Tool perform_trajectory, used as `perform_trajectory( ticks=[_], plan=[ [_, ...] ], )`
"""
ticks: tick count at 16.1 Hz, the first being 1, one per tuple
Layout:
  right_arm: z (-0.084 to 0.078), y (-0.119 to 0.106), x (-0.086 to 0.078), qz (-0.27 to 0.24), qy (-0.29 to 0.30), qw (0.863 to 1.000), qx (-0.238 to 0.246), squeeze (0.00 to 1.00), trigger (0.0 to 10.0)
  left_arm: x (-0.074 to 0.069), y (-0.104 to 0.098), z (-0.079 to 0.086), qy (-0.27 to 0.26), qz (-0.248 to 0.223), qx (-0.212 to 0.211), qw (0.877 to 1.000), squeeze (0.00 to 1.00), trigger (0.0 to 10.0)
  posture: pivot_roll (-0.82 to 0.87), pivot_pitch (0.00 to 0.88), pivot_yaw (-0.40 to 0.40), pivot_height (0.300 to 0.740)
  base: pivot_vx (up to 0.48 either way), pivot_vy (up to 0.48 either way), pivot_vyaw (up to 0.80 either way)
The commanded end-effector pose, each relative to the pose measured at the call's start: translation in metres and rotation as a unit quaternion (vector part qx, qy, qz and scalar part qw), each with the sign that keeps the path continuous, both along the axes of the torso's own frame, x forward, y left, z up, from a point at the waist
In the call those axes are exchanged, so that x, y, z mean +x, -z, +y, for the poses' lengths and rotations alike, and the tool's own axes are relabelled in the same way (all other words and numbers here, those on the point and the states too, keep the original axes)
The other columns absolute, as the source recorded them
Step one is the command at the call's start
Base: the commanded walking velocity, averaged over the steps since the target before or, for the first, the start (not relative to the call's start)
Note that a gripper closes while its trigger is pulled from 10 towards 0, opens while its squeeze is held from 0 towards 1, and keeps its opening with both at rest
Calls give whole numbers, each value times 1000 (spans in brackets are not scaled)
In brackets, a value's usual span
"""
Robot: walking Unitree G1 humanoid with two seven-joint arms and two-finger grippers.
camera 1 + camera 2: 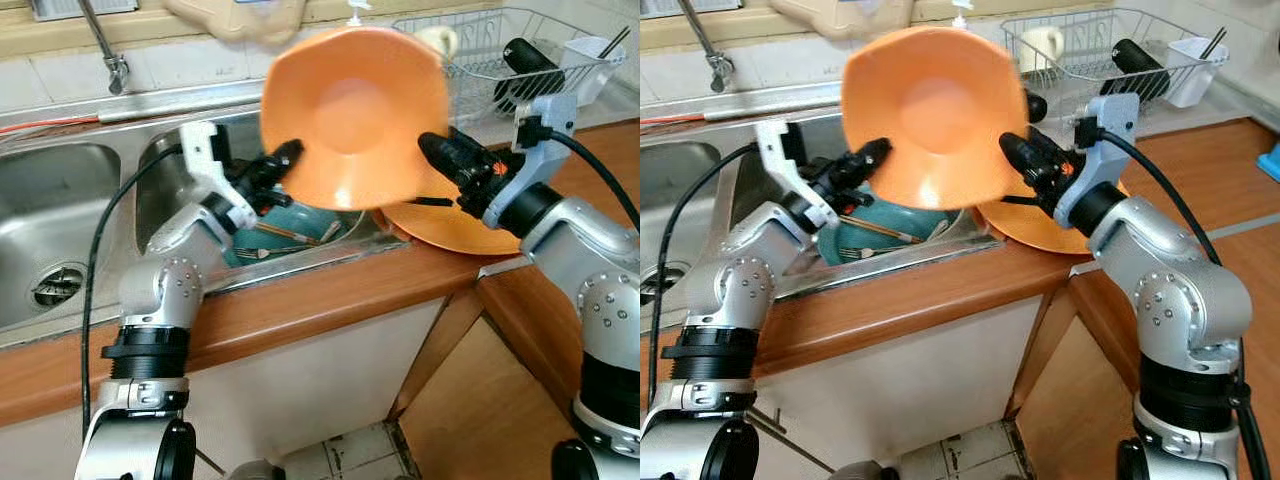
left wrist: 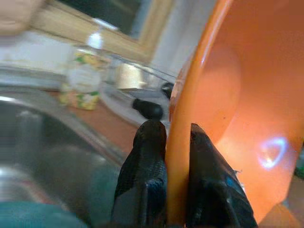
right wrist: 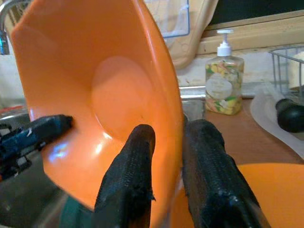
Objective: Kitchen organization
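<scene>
I hold a large orange bowl (image 1: 350,110) up over the sink edge, tilted so its hollow faces my head. My left gripper (image 1: 292,155) is shut on the bowl's left rim; in the left wrist view the rim (image 2: 176,142) runs between the two black fingers. On the opposite rim my right gripper (image 1: 428,148) is shut too, one finger (image 3: 137,156) inside the bowl and the other behind it. An orange plate (image 1: 450,228) lies on the wooden counter below the right gripper.
A teal bowl (image 1: 880,225) with cutlery sits in the right sink basin (image 1: 165,185) under the lifted bowl. A wire dish rack (image 1: 470,75) with a mug and a dark item stands at the back right. A soap bottle (image 3: 224,85) and faucet (image 1: 105,45) line the back wall.
</scene>
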State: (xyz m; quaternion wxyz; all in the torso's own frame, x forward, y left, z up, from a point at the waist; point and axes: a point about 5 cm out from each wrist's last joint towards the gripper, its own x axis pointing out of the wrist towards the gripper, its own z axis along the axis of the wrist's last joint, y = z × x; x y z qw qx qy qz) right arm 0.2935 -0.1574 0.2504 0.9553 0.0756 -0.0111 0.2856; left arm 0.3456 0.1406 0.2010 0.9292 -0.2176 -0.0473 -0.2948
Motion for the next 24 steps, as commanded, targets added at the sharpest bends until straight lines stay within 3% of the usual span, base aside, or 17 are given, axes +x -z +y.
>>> perform_trajectory(
  ticks=[1, 3, 5, 7, 8, 9, 12, 18, 21, 24],
  plan=[
    [13, -7, -8, -29, -42, 999, -15, 0, 10000, 8, -14, 16, -57, -11, -23, 998, 0, 0, -104, 0, 59, 740, 0, 0, 0],
    [17, -2, -11, -28, -55, 997, -45, 0, 10000, 14, -16, 35, -118, -8, -22, 993, 0, 0, -101, 0, 54, 740, 0, 0, 0],
    [24, 7, -14, -26, -71, 992, -100, 0, 10000, 18, -10, 51, -173, 6, 10, 985, 0, 0, -103, 0, 54, 740, 0, 0, 0],
    [29, 14, -15, -23, -79, 987, -136, 0, 10000, 20, 0, 60, -205, 30, 69, 976, 0, 0, -102, 0, 51, 740, 0, 0, 0],
    [30, 16, -15, -24, -82, 985, -149, 0, 10000, 21, 3, 61, -211, 36, 87, 973, 0, 0, -102, 0, 51, 740, 0, 0, 0],
    [33, 20, -16, -27, -91, 980, -174, 0, 10000, 21, 12, 62, -215, 52, 133, 966, 0, 0, -102, 0, 50, 740, 0, 0, 0],
    [39, 31, -19, -23, -111, 970, -214, 0, 10000, 23, 33, 58, -207, 97, 188, 955, 0, 0, -106, 0, 49, 740, 0, 0, 0],
    [42, 46, -23, -7, -132, 958, -256, 0, 10000, 25, 54, 48, -163, 169, 218, 947, 0, 0, -113, 0, 52, 740, 0, 0, 0],
    [43, 47, -25, -4, -137, 955, -261, 0, 10000, 24, 60, 44, -147, 189, 219, 946, 0, 1373, -115, 0, 51, 740, 0, 0, 0],
    [43, 49, -25, -4, -140, 954, -267, 0, 10000, 22, 66, 42, -128, 206, 231, 942, 0, 4000, -115, 0, 51, 740, 0, 0, 0]
  ],
)
